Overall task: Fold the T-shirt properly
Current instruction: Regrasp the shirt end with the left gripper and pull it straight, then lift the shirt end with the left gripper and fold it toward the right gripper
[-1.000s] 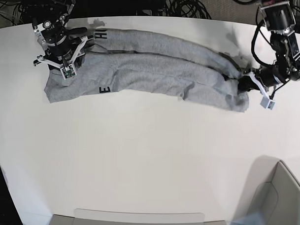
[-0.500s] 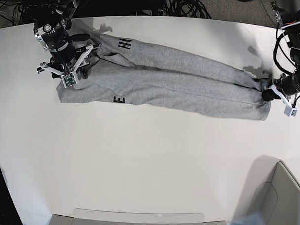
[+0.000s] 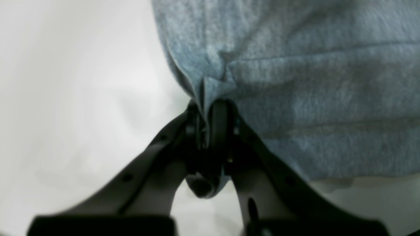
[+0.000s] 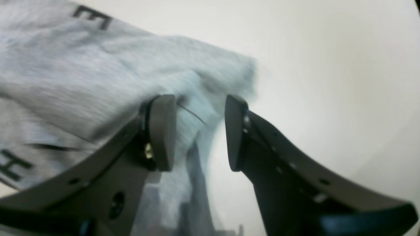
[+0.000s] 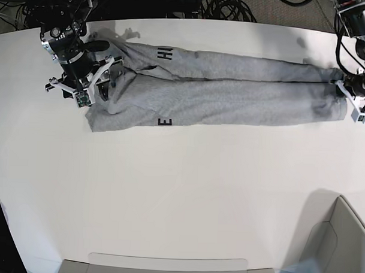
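Observation:
The heather-grey T-shirt [image 5: 231, 102] lies stretched in a long narrow band across the far part of the white table [image 5: 168, 190], with black letters showing near its left end. In the base view my left gripper [image 5: 346, 88] sits at the band's right end. The left wrist view shows this gripper [image 3: 206, 108] shut on a pinched fold of the T-shirt [image 3: 311, 82]. My right gripper [image 5: 95, 84] hovers over the band's left end. Seen from the right wrist, that gripper [image 4: 197, 131] is open, and the T-shirt [image 4: 82, 65] lies between and beneath its fingers [image 4: 160, 131].
A grey box [image 5: 341, 238] stands at the table's near right corner. A flat grey tray edge [image 5: 166, 265] runs along the near side. Black cables [image 5: 223, 6] lie behind the far edge.
My left gripper has pulled the shirt's end right and toward the far edge, drawing the band straight. The shirt's left end slid right under the open right gripper, which barely moved.

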`<control>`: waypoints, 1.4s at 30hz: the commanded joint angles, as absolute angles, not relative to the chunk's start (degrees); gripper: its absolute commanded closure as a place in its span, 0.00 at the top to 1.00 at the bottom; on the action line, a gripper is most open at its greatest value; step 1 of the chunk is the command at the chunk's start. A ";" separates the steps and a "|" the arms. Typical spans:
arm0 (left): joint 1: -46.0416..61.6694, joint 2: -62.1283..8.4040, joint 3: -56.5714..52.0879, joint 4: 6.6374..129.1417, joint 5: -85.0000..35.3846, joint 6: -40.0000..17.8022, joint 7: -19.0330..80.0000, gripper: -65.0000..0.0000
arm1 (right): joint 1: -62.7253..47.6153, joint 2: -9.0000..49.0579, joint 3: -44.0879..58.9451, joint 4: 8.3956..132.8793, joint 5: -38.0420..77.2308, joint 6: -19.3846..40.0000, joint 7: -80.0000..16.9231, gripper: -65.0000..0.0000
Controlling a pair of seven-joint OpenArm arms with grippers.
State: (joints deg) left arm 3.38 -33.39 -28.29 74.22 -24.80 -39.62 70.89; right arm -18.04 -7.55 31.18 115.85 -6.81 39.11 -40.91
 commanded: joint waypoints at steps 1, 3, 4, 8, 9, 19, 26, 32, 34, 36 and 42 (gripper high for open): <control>1.89 -34.33 -28.88 78.37 -26.42 -40.00 70.29 0.00 | -17.80 -7.34 31.25 116.70 -5.93 40.00 -39.78 0.38; 3.12 -32.75 -29.05 83.12 -26.42 -40.00 71.69 0.00 | -17.71 -7.25 31.25 116.70 -5.93 40.00 -39.78 0.38; 3.74 -31.96 -29.05 86.02 -26.42 -40.00 71.96 0.00 | -17.63 -7.34 31.25 116.70 -5.93 40.00 -39.78 0.38; 6.37 -28.62 -29.05 98.68 -26.42 -40.00 73.36 0.00 | -17.63 -7.34 31.16 116.70 -5.93 40.00 -39.78 0.38; 7.16 -27.74 -29.05 101.76 -26.42 -40.00 74.24 0.00 | -17.63 -7.34 31.16 116.70 -5.93 40.00 -39.78 0.38; 11.65 -18.24 -28.44 116.09 -26.59 -40.00 80.00 0.00 | -17.63 -7.25 31.16 116.62 -5.93 40.00 -39.78 0.38; 11.91 -15.08 -20.35 116.53 -26.68 -40.00 80.00 0.00 | -17.63 -7.25 31.16 116.62 -5.93 40.00 -39.78 0.38; 11.82 -10.68 -16.75 116.53 -26.59 -40.00 80.00 0.00 | -17.63 -7.25 31.16 116.53 -5.93 40.00 -39.78 0.38; 11.74 -10.42 -14.29 116.53 -26.59 -40.00 80.00 0.00 | -17.63 -7.25 31.16 116.53 -5.93 40.00 -39.78 0.38; 12.00 -9.54 -11.47 116.53 -26.59 -40.00 80.00 0.00 | -17.71 -7.25 31.16 116.26 -5.93 40.00 -39.78 0.38; 11.56 -8.66 -4.53 116.35 -26.59 -38.02 80.00 0.00 | -17.63 -7.16 31.16 114.59 -5.93 40.00 -39.78 0.38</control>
State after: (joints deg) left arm 12.10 -8.43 -4.47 115.39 -26.15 -37.78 80.84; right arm -18.06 -7.31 31.18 113.67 -6.85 39.11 -41.01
